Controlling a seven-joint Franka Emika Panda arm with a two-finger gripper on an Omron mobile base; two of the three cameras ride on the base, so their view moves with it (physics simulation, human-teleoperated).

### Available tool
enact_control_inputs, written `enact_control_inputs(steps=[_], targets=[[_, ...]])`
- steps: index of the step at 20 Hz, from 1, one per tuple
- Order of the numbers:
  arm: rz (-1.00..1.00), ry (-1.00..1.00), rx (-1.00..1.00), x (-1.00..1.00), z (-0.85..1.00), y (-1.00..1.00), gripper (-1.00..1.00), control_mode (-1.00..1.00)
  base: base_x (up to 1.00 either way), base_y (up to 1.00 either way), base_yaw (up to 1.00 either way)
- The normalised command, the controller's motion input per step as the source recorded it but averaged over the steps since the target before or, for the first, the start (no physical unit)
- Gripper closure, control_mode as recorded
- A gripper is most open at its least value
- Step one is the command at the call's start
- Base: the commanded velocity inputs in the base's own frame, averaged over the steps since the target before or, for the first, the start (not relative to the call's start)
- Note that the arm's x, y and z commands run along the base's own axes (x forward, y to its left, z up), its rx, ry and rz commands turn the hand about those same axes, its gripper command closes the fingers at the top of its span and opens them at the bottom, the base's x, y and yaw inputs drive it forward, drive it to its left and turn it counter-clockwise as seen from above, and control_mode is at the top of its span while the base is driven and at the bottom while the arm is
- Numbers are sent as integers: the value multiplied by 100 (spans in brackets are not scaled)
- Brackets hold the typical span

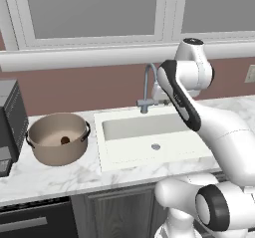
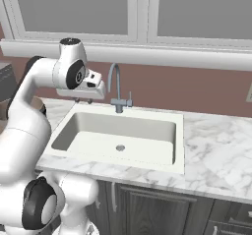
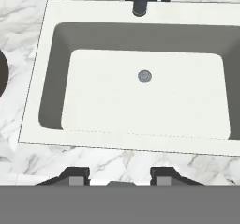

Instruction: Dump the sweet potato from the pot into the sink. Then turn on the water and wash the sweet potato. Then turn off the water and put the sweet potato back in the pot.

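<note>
Sweet potato (image 1: pixel 64 140) sits inside the pot (image 1: pixel 59 138), which stands upright on the marble counter (image 1: pixel 45 175) just left of the sink (image 1: pixel 152 136), between it and a dark boxy appliance (image 1: pixel 11 124). Sink basin is bare apart from the round drain (image 3: pixel 145 76), with the grey faucet (image 2: pixel 117 89) at its back rim. Gripper (image 3: pixel 120 177) hangs above the sink's near edge looking down into the basin, fingertips (image 3: pixel 77 176) set apart with a moderate gap and nothing between them.
</note>
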Motion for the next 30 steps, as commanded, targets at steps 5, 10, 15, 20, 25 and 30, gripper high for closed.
enact_control_inputs(steps=[5,10,15,20,25,30], targets=[[-2,-4,-1,-12,0,12,-100,-100,0,0,0],[-25,-2,-13,0,-31,76,-100,-100,0,0,0],[-18,0,-13,7,-46,83,-100,-100,0,0,0],[0,2,-1,-3,-19,36,-100,-100,0,0,0],[0,1,6,0,0,19,-100,-100,0,0,0],[0,1,8,4,0,30,-100,-100,0,0,0]])
